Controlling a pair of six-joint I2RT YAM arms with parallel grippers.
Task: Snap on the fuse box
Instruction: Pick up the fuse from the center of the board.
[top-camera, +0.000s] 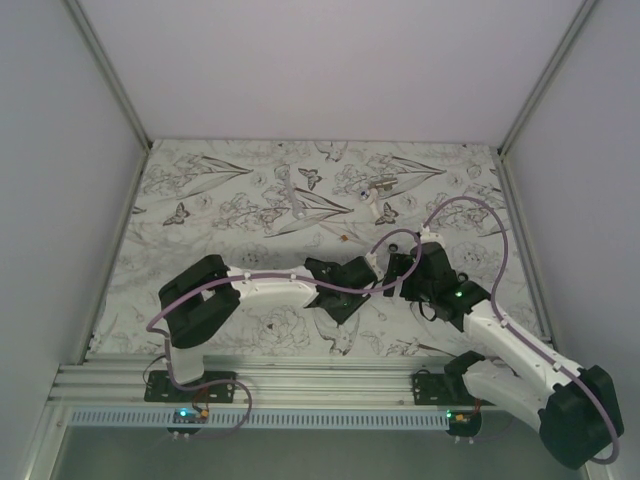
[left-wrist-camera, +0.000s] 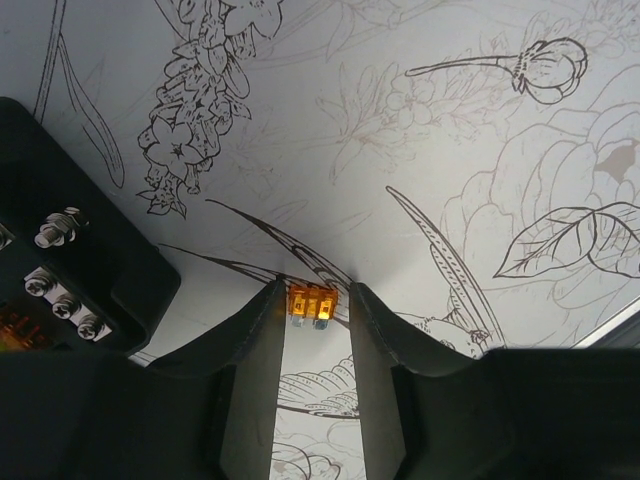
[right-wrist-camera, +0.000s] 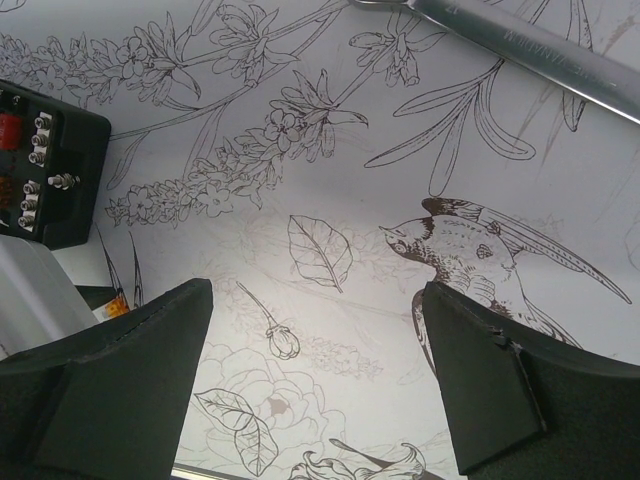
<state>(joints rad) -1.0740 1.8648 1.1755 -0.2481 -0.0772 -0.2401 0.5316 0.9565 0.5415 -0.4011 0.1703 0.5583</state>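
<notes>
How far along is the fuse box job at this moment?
Done: the left gripper has an orange fuse between its fingertips, not yet pinched. In hand: the fuse lies close beside the fuse box, clear of its face. Left: the fuse is not yet seated in the box, so pressing it home remains. The right gripper hangs open and empty nearby.

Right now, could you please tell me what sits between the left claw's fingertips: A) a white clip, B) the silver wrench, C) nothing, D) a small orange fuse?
D: the left wrist view shows a small orange fuse between the left claw fingertips.
</notes>
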